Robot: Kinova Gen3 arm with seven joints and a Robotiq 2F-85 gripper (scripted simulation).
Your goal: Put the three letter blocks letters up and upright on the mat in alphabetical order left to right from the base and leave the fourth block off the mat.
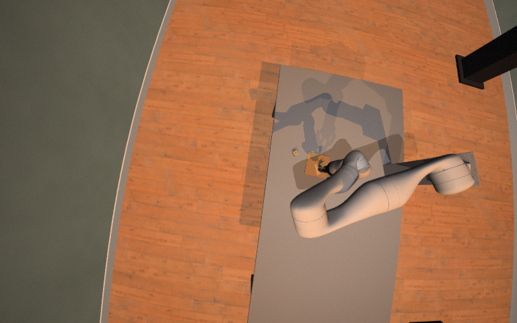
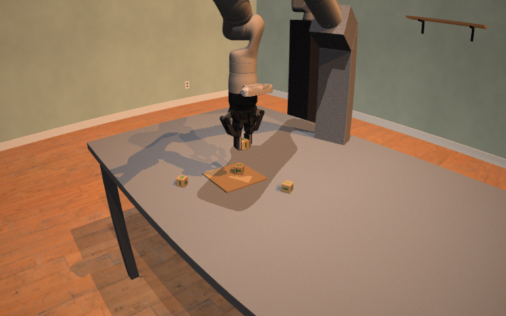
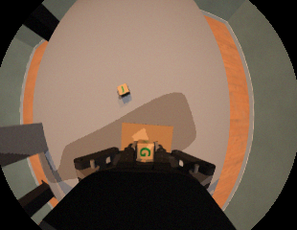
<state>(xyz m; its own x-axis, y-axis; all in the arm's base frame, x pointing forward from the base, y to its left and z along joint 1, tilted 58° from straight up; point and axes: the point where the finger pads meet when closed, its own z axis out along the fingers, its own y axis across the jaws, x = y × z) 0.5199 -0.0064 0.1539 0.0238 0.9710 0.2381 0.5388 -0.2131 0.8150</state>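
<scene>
My gripper (image 1: 321,167) (image 2: 242,145) (image 3: 145,147) is shut on a wooden block with a green G on top (image 2: 245,143) (image 3: 145,152). It holds this block in the air, near the base side of the mat; its height is hard to tell. The orange-brown mat (image 1: 311,170) (image 2: 225,185) (image 3: 163,133) lies flat. A second block (image 2: 238,168) sits on the mat; its top letter is unreadable. A third block (image 1: 295,153) (image 2: 181,181) lies off the mat, towards the far table edge. A fourth block (image 2: 287,186) (image 3: 123,89) lies off the mat on its other side, with a thin green stroke on top.
The grey table (image 1: 325,280) (image 2: 365,234) (image 3: 139,48) carries the mat and loose blocks. The robot's pedestal (image 2: 332,93) stands beyond the table's base-side edge. The arm (image 1: 385,196) covers part of the table in the overhead view. Its shadows fall across the mat.
</scene>
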